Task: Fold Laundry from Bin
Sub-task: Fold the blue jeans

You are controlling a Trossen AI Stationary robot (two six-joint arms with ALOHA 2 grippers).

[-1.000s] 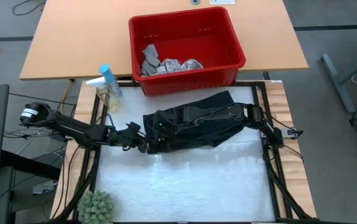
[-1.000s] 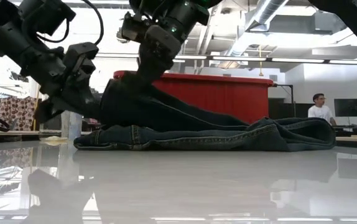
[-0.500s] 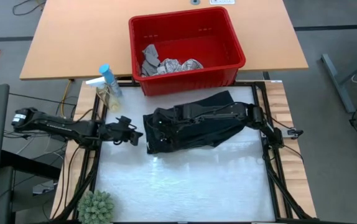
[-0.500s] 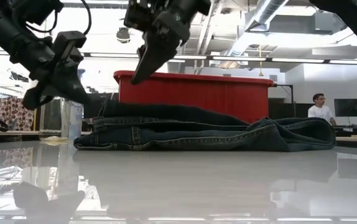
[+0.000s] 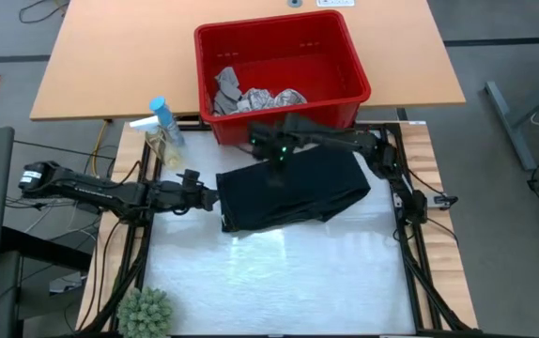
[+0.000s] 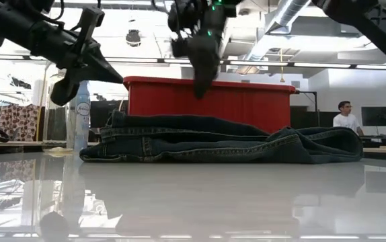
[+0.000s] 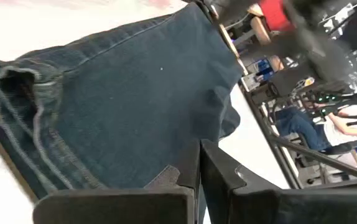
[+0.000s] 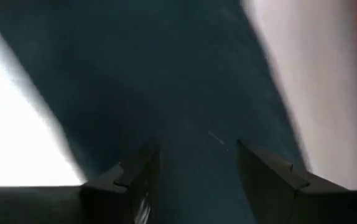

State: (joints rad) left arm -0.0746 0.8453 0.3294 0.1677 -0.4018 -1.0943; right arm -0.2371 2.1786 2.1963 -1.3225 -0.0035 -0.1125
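Note:
The dark navy trousers (image 5: 293, 188) lie folded flat on the white table top, a low layered stack in the low view (image 6: 220, 144). My left gripper (image 5: 211, 198) is shut, just off their left edge and raised clear of the table (image 6: 109, 72). My right gripper (image 5: 277, 158) hangs open over the fold's far part, fingers pointing down (image 6: 203, 70), nothing between them (image 8: 197, 177). The red bin (image 5: 284, 103) stands behind the trousers and holds a grey cloth (image 5: 225, 86) and a leaf-print white cloth (image 5: 274, 98).
Spray bottles (image 5: 162, 131) stand at the table's far left corner, a small green plant (image 5: 146, 312) at the near left. The near half of the white table top (image 5: 279, 277) is bare. A person (image 6: 344, 115) sits far off in the room.
My right gripper has opened, let the trousers' left part go, risen and swung toward the far edge and the right. My left gripper has drawn back from the trousers' left edge and gone up. The raised cloth has dropped flat onto the folded stack.

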